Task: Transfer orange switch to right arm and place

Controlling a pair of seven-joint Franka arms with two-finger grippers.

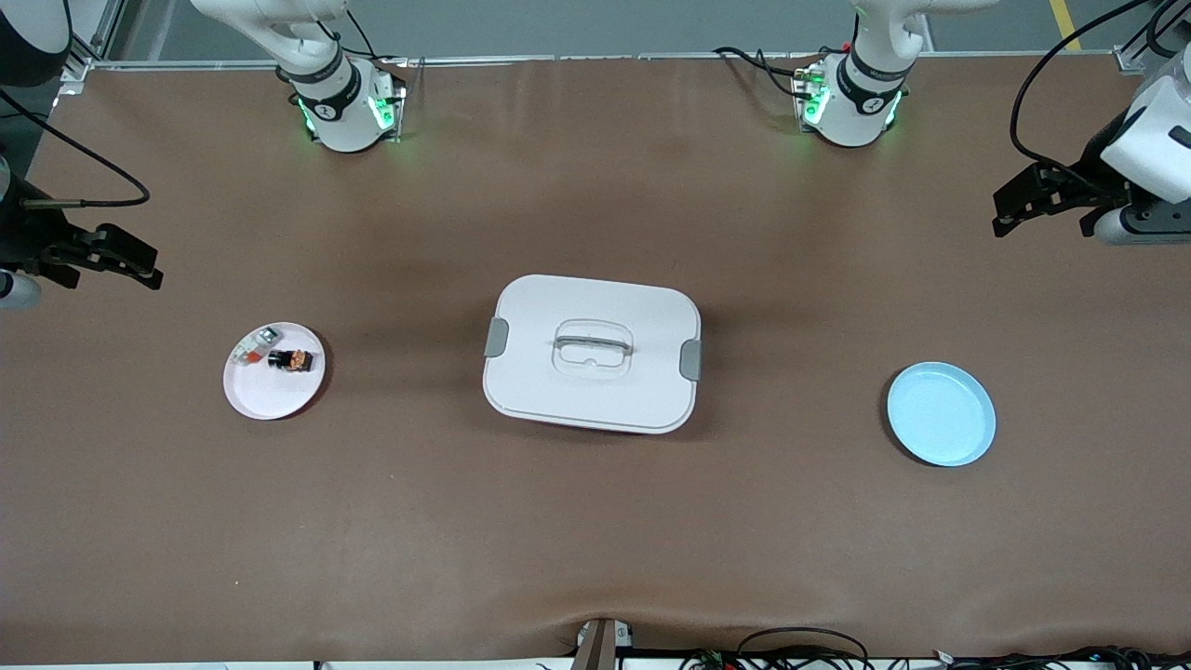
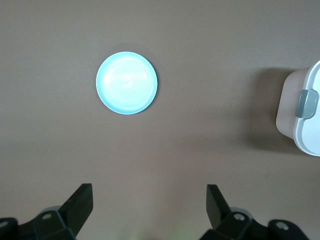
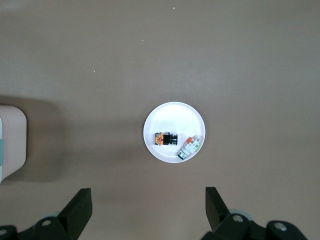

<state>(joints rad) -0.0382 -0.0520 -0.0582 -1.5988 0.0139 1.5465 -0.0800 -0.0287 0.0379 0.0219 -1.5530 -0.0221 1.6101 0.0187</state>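
The orange switch (image 1: 292, 359), a tiny black block with orange stripes, lies on a small white plate (image 1: 270, 395) toward the right arm's end of the table, beside a whitish-clear part (image 1: 253, 346) with a red-orange patch. The right wrist view shows the switch (image 3: 165, 139) and the plate (image 3: 172, 112) too. My right gripper (image 1: 140, 265) is open and empty, up in the air over bare table at that end; it also shows in the right wrist view (image 3: 148, 206). My left gripper (image 1: 1010, 209) is open and empty over the left arm's end, high above a light blue plate (image 1: 940, 414), as its wrist view (image 2: 149, 202) shows.
A white lidded box (image 1: 592, 354) with grey clasps and a handle stands mid-table between the two plates. The blue plate (image 2: 126, 83) is empty. Brown mat covers the table. Cables lie along the edge nearest the front camera.
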